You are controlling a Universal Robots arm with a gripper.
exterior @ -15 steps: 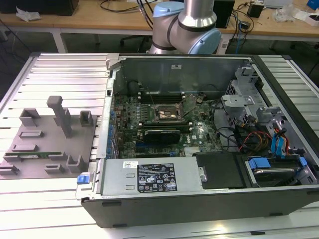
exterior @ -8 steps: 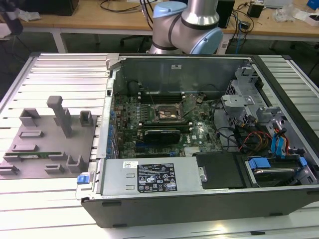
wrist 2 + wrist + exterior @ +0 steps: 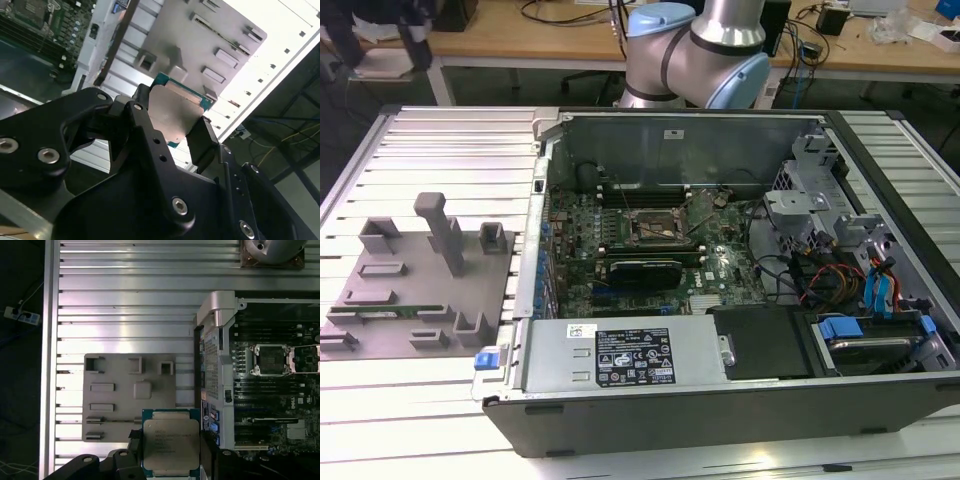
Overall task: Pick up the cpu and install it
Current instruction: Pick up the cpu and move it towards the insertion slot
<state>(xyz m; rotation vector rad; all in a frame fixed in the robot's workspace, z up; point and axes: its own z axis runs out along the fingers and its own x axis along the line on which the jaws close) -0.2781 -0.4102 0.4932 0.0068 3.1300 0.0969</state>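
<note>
Starting with the exterior view, the open computer case [image 3: 720,415] fills the centre and the exterior view's right. The dark metal-framed socket [image 3: 655,228] sits at upper centre of the motherboard [image 3: 720,270]. A grey fixture plate [image 3: 420,280] lies on the slatted table [image 3: 410,410] at the exterior view's left, just beside the case wall. The arm [image 3: 695,45] stands behind the case at top centre. In the second wrist view, the gripper [image 3: 175,119] is closed to the width of the cpu [image 3: 172,107]. Its fingers [image 3: 202,137] clamp two opposite edges, and the chip hangs clear above the plate. In the first wrist view, the cpu [image 3: 171,440] is held silvery face to the camera, over the plate edge nearest the case. The socket [image 3: 272,360] lies beyond the case wall, well apart from the chip, with its frame apparently open. Chip edges and socket edges run parallel. By judgement, the offset is a shift across the wall with little twist.
</note>
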